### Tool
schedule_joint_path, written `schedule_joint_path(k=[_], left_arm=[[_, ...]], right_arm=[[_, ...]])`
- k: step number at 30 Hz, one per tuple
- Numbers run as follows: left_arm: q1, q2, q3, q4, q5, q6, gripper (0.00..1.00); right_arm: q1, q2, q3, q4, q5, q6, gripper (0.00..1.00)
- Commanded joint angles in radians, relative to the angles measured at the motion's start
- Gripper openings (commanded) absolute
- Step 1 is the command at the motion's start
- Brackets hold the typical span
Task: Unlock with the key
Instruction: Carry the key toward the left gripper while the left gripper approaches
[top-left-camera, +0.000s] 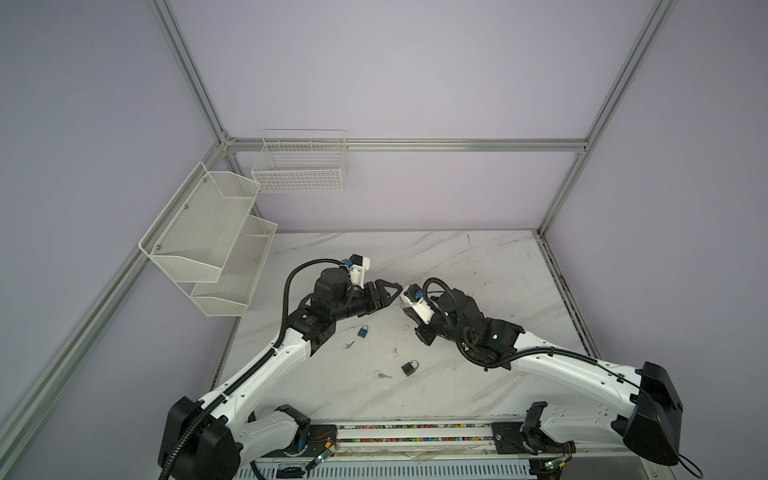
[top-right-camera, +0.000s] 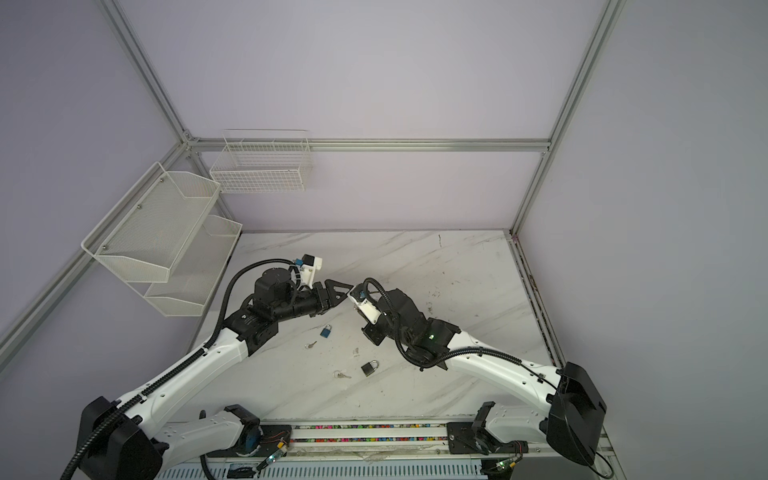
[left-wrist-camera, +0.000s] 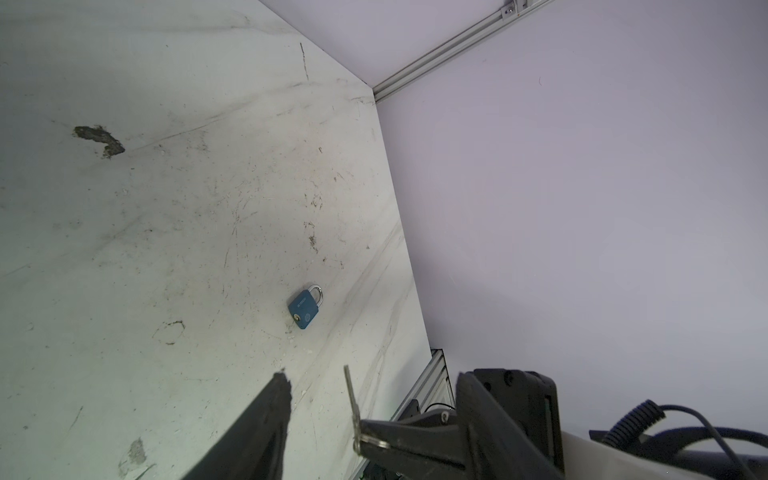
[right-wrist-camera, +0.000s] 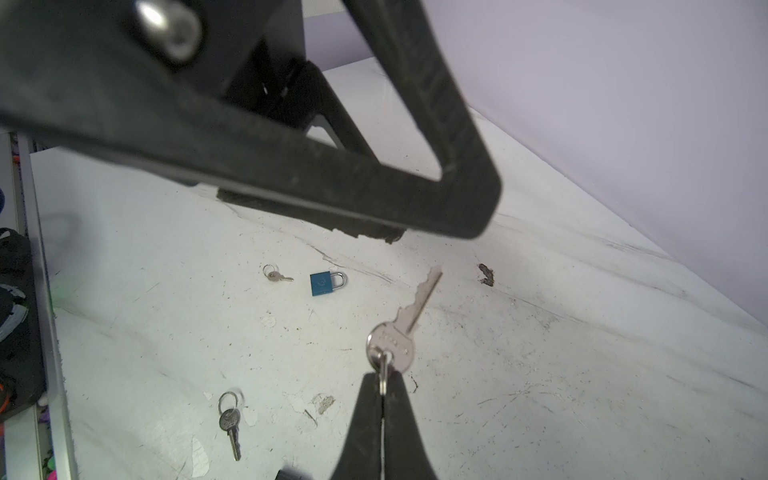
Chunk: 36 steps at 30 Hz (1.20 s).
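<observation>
A silver key (right-wrist-camera: 400, 332) hangs in the air above the table, blade pointing away, with my right gripper (right-wrist-camera: 382, 378) shut on its ring. My left gripper (left-wrist-camera: 374, 374) is open and meets the right one tip to tip above the table's middle. The key (left-wrist-camera: 351, 399) stands upright between its two fingers (left-wrist-camera: 266, 424), touching neither. A blue padlock (top-left-camera: 363, 331) (right-wrist-camera: 326, 283) lies flat on the table below the grippers with its shackle closed. A black padlock (top-left-camera: 409, 368) lies nearer the front.
A small key on a ring (top-left-camera: 349, 344) (right-wrist-camera: 276, 276) lies beside the blue padlock. Another ringed key (top-left-camera: 382, 375) (right-wrist-camera: 230, 424) lies left of the black padlock. White mesh shelves (top-left-camera: 208, 249) and a wire basket (top-left-camera: 299, 166) hang at the back left.
</observation>
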Motion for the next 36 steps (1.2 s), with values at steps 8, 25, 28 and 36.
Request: schedule_joint_path(k=[8, 25, 28, 36], left_arm=[[-0.042, 0.097, 0.165, 0.002, 0.028, 0.006, 0.43], [-0.051, 0.12, 0.181, -0.064, 0.002, 0.025, 0.12], [-0.051, 0.123, 0.181, -0.067, 0.003, 0.027, 0.08], [-0.051, 0.117, 0.186, -0.071, -0.016, 0.038, 0.0]], right_arm=[[0.002, -0.025, 0.024, 0.035, 0.007, -0.064, 0.0], [0.002, -0.021, 0.022, 0.043, 0.024, -0.083, 0.0], [0.003, -0.021, 0.023, 0.042, 0.024, -0.084, 0.0], [0.002, -0.021, 0.04, 0.025, 0.034, -0.078, 0.0]])
